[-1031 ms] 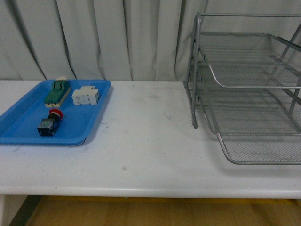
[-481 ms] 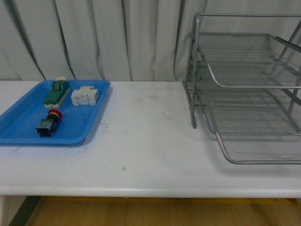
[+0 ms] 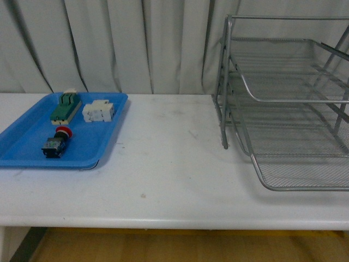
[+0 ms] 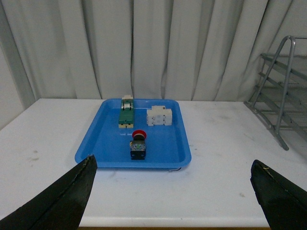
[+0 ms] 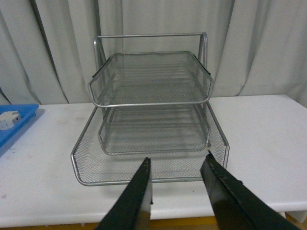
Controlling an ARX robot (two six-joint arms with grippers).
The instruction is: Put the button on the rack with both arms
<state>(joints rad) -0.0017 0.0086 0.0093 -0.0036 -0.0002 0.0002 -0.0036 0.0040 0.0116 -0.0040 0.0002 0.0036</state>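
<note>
A white table (image 3: 174,180) was noted, bearing the silver three-tier wire-mesh rack (image 3: 283,98) at the right and a blue plastic tray (image 3: 22,143) at the left, well apart. The left gripper (image 4: 172,161) was seen spread wide, empty. The right gripper (image 5: 176,159) was seen partly parted, empty, facing the rack. Recorded in the tray were a green-and-cream block (image 3: 66,107), a white blocky part (image 3: 98,111) and, nearer the front rim, the red-capped button (image 3: 56,143).

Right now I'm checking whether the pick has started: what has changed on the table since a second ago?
Nothing has visibly changed. The button lies untouched in the blue tray, and the rack stands where it was.
</note>
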